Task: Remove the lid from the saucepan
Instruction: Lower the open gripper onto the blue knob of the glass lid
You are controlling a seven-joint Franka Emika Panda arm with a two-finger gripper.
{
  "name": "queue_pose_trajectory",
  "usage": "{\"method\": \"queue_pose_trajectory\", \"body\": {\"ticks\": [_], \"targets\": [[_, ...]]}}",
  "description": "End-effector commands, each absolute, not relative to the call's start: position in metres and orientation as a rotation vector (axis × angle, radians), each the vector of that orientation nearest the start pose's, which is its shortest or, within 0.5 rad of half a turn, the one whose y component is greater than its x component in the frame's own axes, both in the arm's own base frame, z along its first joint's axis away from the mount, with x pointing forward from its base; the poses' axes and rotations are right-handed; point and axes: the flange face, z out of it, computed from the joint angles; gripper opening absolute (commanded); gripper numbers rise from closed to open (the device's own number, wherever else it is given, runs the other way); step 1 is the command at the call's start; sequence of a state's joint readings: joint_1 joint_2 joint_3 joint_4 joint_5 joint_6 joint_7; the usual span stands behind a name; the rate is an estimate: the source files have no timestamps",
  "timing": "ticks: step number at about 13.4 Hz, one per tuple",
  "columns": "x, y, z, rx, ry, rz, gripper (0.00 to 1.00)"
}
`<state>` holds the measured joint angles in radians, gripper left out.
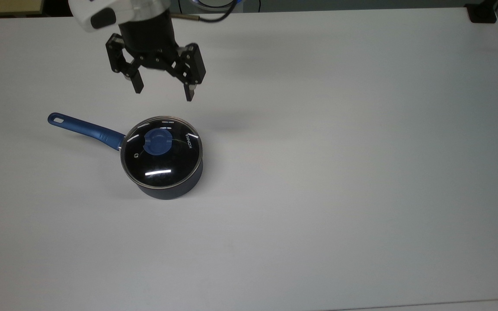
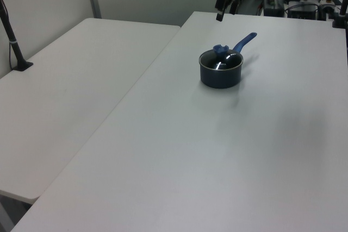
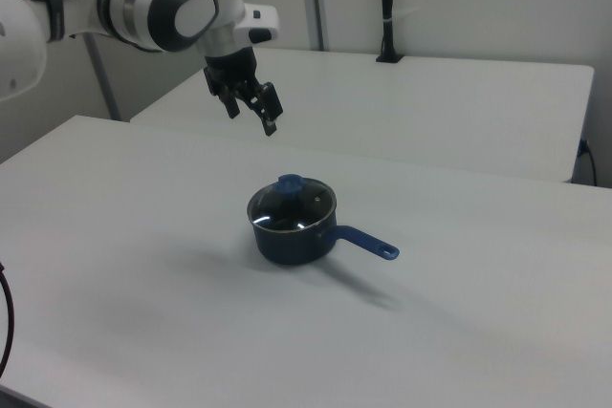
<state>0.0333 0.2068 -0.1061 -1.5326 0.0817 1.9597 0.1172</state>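
Lid [image 1: 161,151] sits on your saucepan [image 1: 171,188]; your claw [image 1: 164,91] hangs wide above, apart, bare tabletop [image 1: 339,172] all round.

You could read one word, "KONKA", in white letters on the glass of the lid [image 1: 161,151], near its rim at the top view's right. Nothing else carried legible text.

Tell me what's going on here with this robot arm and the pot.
The robot's hand hangs open in the air above the white table, short of the saucepan. The glass lid sits on the pan, its blue knob untouched. The pan's handle points toward the top view's left.
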Motion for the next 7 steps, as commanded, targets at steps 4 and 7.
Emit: {"method": "queue_pose_trajectory", "body": {"ticks": [4,7], "targets": [[0.67,-0.027,0.513,-3.092,0.416,-0.352,1.0],[0.675,-0.03,0.494,-3.111,0.411,-0.32,1.0]]}}
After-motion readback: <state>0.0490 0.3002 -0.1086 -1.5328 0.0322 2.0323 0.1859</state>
